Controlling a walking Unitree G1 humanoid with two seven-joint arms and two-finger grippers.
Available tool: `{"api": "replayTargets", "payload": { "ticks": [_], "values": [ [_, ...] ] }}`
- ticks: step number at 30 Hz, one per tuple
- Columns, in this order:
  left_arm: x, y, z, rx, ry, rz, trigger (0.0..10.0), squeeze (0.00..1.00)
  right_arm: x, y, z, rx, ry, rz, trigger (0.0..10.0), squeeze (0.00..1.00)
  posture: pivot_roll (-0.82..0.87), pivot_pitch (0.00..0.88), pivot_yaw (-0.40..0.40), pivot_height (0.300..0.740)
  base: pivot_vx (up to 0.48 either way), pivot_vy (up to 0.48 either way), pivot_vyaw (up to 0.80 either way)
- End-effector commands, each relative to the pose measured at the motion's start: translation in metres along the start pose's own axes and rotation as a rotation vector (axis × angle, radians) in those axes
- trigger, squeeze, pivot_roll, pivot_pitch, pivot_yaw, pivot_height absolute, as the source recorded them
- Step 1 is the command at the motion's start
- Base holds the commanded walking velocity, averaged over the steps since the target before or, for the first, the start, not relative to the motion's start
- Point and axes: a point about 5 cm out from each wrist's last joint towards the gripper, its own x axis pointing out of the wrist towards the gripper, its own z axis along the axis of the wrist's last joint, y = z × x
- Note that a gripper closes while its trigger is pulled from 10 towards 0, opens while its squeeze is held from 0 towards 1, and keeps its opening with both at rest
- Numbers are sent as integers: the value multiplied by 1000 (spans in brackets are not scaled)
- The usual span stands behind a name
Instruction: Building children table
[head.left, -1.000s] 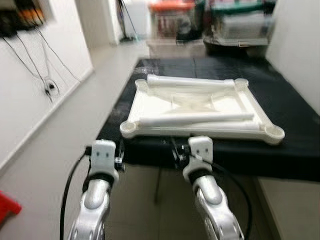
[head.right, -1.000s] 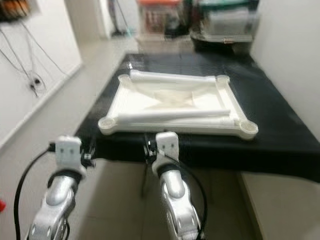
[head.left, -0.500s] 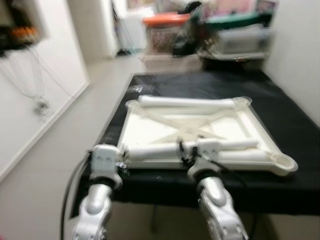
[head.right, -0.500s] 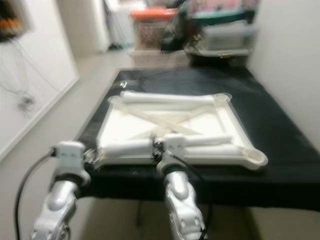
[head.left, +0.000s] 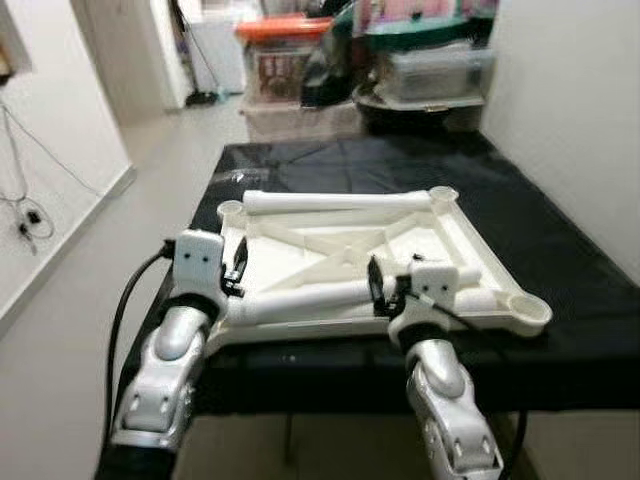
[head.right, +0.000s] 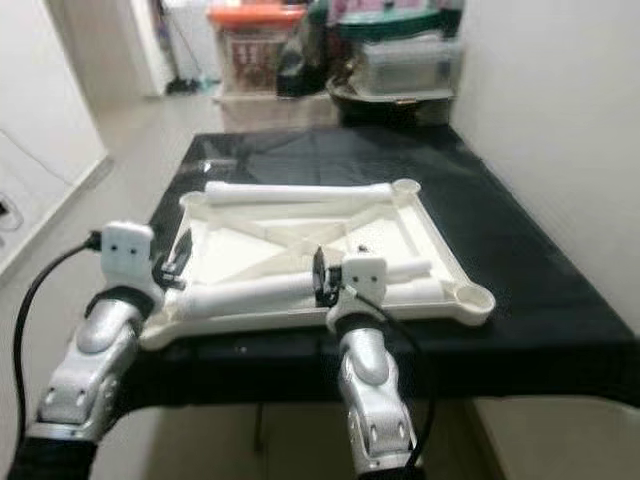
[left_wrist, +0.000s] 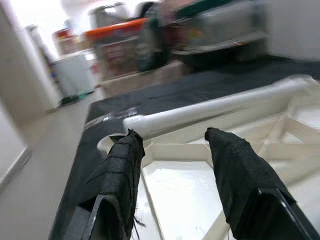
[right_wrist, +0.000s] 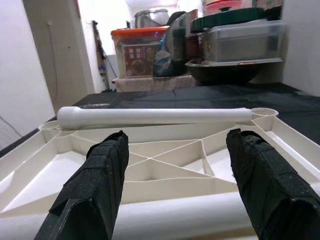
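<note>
White plastic square tabletop (head.left: 470, 245), upside down, ribs showing, sits on black-covered table (head.left: 560, 215). Three white plastic leg tubes lie on it: far tube (head.left: 340, 201) along back edge, two near tubes (head.left: 300, 298) along front. Left gripper (head.left: 237, 268) over tabletop's front-left corner, fingers (left_wrist: 120, 167) spread, holding nothing. Right gripper (head.left: 385, 291) just above one near tube, fingers (right_wrist: 97, 172) wide apart, nothing grabbed. Storage bins (head.left: 275, 50) stacked past table's far end.

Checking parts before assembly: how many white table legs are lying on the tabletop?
3 visible. One leg lies along the far edge; two near the front: a long one and another partly hidden behind the right end effector.
</note>
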Motion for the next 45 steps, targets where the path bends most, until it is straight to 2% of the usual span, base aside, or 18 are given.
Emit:
{"api": "replayTargets", "payload": {
  "ticks": [1,3,4,5,7,8,9,11,12,13,14,15,19,21,23,32,42,45],
  "values": [
    [7,4,3,11,13,-61,10000,0,0,0,-3,4,24,-11,10000,0,44,0,28,740,0,0,-800],
    [12,4,4,26,24,-111,10000,0,1,-1,-3,5,26,-17,10000,0,46,0,28,740,0,0,-800],
    [17,3,7,50,29,-184,10000,1000,1,-2,-2,5,22,-26,10000,0,53,0,26,740,0,0,-781],
    [17,3,7,50,29,-184,10000,1000,1,-2,-2,5,22,-26,10000,0,53,0,26,740,0,0,-781],
    [31,2,11,133,61,-339,10000,1000,1,-2,0,0,17,-34,10000,0,61,0,36,740,0,0,0],
    [31,2,11,133,61,-339,10000,1000,1,-2,0,0,17,-34,10000,0,61,0,36,740,0,0,0],
    [37,0,13,155,82,-409,10000,1000,2,-2,0,-2,19,-37,10000,0,62,0,38,740,0,0,0],
    [37,0,13,155,82,-409,10000,1000,2,-2,0,-2,19,-37,10000,0,62,0,38,740,0,0,0],
    [41,-1,14,165,103,-460,10000,1000,2,-2,1,-3,19,-39,10000,0,67,0,42,740,0,0,0],
    [43,-6,10,201,182,-631,10000,439,2,-4,1,-8,22,-52,10000,0,72,0,52,740,0,0,0],
    [43,-6,10,201,182,-631,10000,439,2,-4,1,-8,22,-52,10000,0,72,0,52,740,0,0,0],
    [43,-7,6,217,261,-755,10000,0,1,-6,1,-8,30,-59,10000,0,74,0,56,740,0,0,0],
    [44,-3,6,199,349,-891,10000,0,-1,-8,-1,-8,48,-66,10000,0,80,0,56,740,0,0,0],
    [44,-3,6,199,349,-891,10000,0,-1,-8,-1,-8,48,-66,10000,0,80,0,56,740,0,0,0],
    [49,11,8,263,442,-993,10000,0,-5,-9,-3,-6,64,-72,10000,0,84,0,63,740,0,0,0],
    [60,26,6,385,500,-984,10000,0,-9,-11,1,-5,70,-76,10000,0,63,18,86,740,0,0,0],
    [57,19,-8,379,553,-1045,10000,0,-16,-15,8,-16,70,-79,10000,0,43,54,96,740,0,0,0],
    [55,12,-18,407,567,-1067,10000,0,-19,-17,9,-21,77,-83,10000,0,40,73,100,740,0,0,0]
  ]
}}
